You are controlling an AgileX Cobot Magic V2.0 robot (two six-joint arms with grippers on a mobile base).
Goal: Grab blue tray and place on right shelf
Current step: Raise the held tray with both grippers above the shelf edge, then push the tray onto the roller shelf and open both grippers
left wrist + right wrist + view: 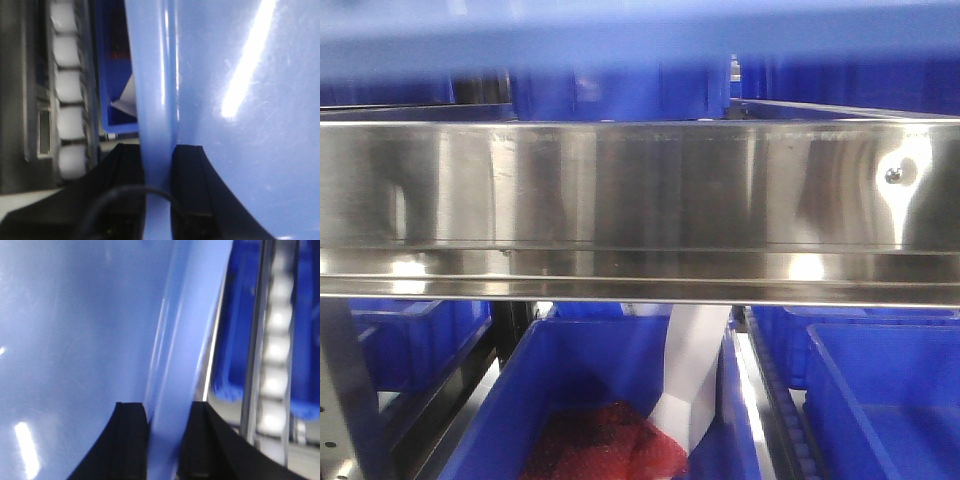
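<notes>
The blue tray (pixel 240 110) is light periwinkle and glossy, and it fills both wrist views. Its rim runs between the black fingers of my left gripper (pixel 159 165), which is shut on it. My right gripper (pixel 169 412) is shut on the opposite rim of the blue tray (pixel 75 325). In the front view the tray's edge (pixel 640 35) is a blurred blue band across the top. Just below it runs the right shelf's shiny steel front lip (pixel 620 190), with a small screw (pixel 895 176) near its right end. Neither gripper shows in the front view.
Deep dark blue bins (pixel 885 400) sit on the level below the lip; the middle one (pixel 570 370) holds a red mesh item (pixel 605 445) and a white sheet (pixel 692 375). White roller tracks (pixel 67 95) (pixel 274 365) flank the tray. A perforated upright (pixel 340 410) stands at the left.
</notes>
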